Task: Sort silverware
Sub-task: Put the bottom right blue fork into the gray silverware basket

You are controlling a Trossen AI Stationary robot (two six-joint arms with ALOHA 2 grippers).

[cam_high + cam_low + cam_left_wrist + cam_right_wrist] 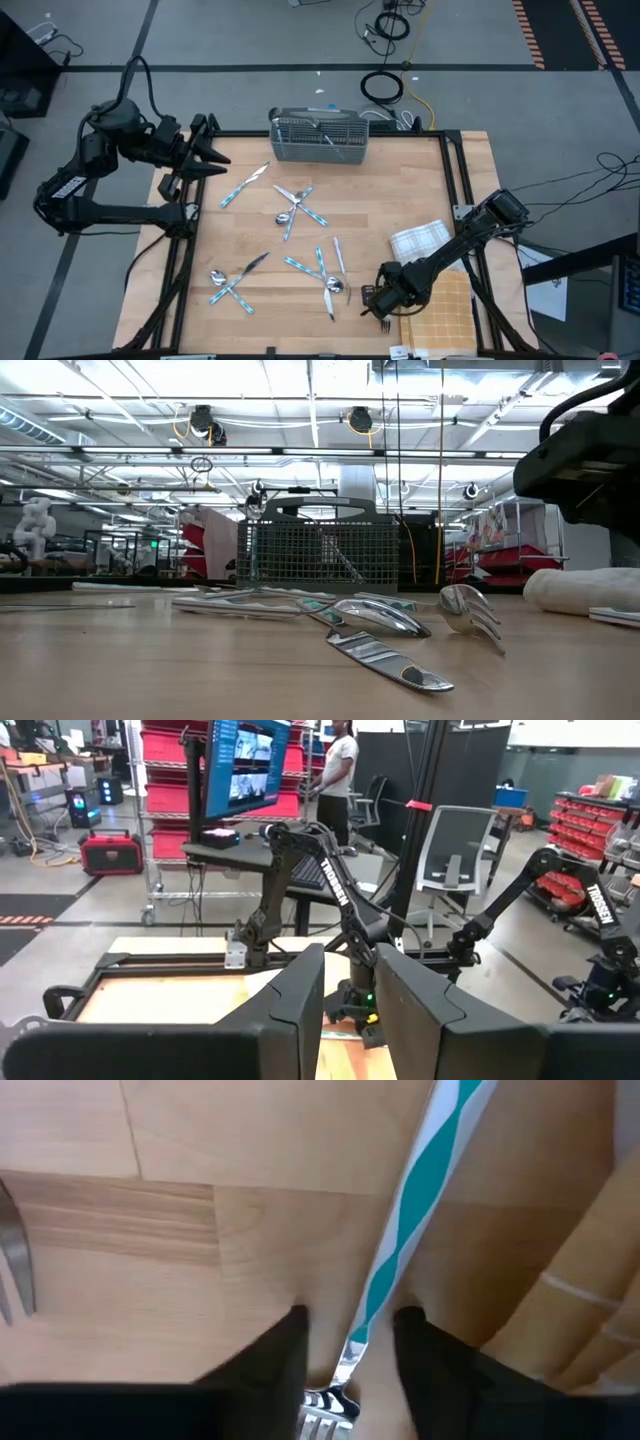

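Left gripper (348, 1010): 2 dark fingers (290, 1005) in foreground, narrow gap between them. Below: wooden table (150, 1000), black frame (140, 962). Across table: right arm (320, 880), bent down to surface. Background: monitor (245, 765), red bins (165, 780), grey chair (455, 860), standing person (340, 770).

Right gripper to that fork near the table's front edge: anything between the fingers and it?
Nothing visible. The right gripper is down at the table with a finger on either side of the fork, whose striped handle runs through the gap. Bare wood shows beside it.
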